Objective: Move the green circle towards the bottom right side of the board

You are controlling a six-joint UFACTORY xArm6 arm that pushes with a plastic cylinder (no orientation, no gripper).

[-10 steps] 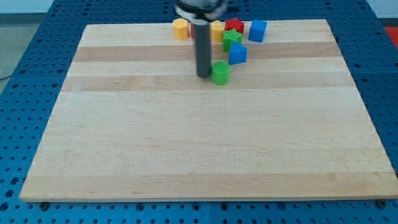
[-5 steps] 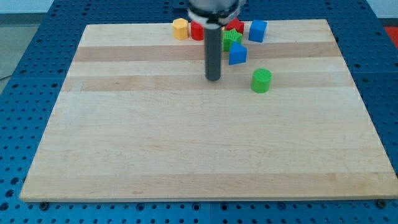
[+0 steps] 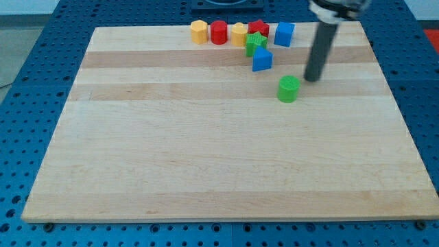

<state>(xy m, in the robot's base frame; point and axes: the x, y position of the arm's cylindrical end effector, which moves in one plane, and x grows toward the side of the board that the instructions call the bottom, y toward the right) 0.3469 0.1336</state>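
The green circle (image 3: 289,89) is a short green cylinder on the wooden board (image 3: 206,158), right of centre in the upper part of the view. My tip (image 3: 313,79) stands just to the right of it and slightly higher in the view, a small gap away, not touching. The dark rod rises from the tip to the view's top edge.
A cluster of blocks lies along the board's top edge: a yellow block (image 3: 199,31), a red cylinder (image 3: 218,32), another yellow block (image 3: 238,33), a red block (image 3: 258,29), a green block (image 3: 256,44), a blue cube (image 3: 284,33) and a blue block (image 3: 262,60).
The green circle slid right and slightly down between the two earlier frames and has stayed put since. My tip has moved from left of the circle to its right.
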